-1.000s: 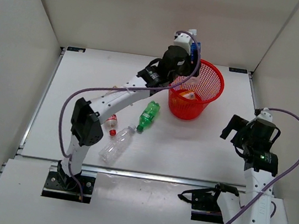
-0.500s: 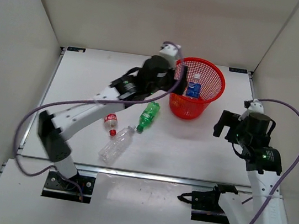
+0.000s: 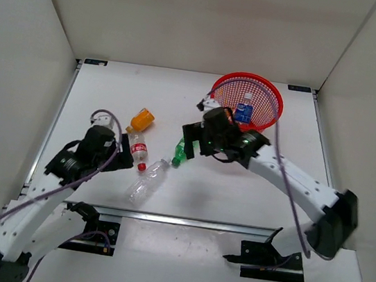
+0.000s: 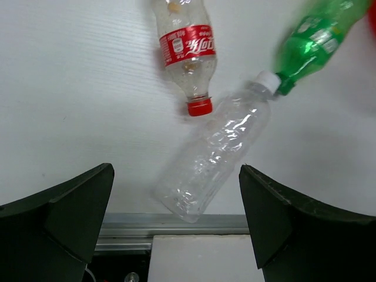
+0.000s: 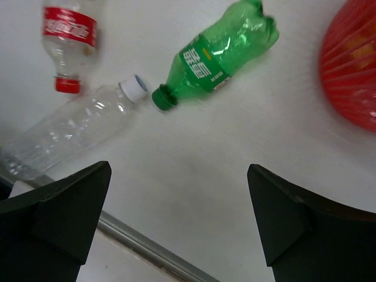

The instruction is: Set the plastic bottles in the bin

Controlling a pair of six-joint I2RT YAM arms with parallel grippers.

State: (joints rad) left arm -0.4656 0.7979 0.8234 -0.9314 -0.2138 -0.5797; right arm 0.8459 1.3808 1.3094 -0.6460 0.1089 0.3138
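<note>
The red mesh bin (image 3: 272, 102) stands at the back right and holds the blue-labelled bottle (image 3: 243, 111). On the table lie an orange bottle (image 3: 141, 118), the red-labelled bottle (image 3: 139, 152), the plain clear bottle (image 3: 146, 181) and the green bottle (image 3: 180, 154). My left gripper (image 3: 124, 157) is open and empty, beside the red-labelled bottle. In its wrist view the gripper (image 4: 176, 176) is over the clear bottle (image 4: 217, 155). My right gripper (image 3: 191, 145) is open and empty over the green bottle. Its wrist view shows the gripper (image 5: 179, 170) above the table, with the green bottle (image 5: 220, 50) ahead. The second orange bottle is not clearly seen.
White walls close in the table on three sides. A metal rail (image 3: 184, 220) runs along the near edge, close to the clear bottle's base. The bin's side (image 5: 352, 64) shows at the right of the right wrist view.
My left arm has left the bin, with the blue-labelled bottle now inside it, and pulled back to the near left. My right arm has reached in over the green bottle.
</note>
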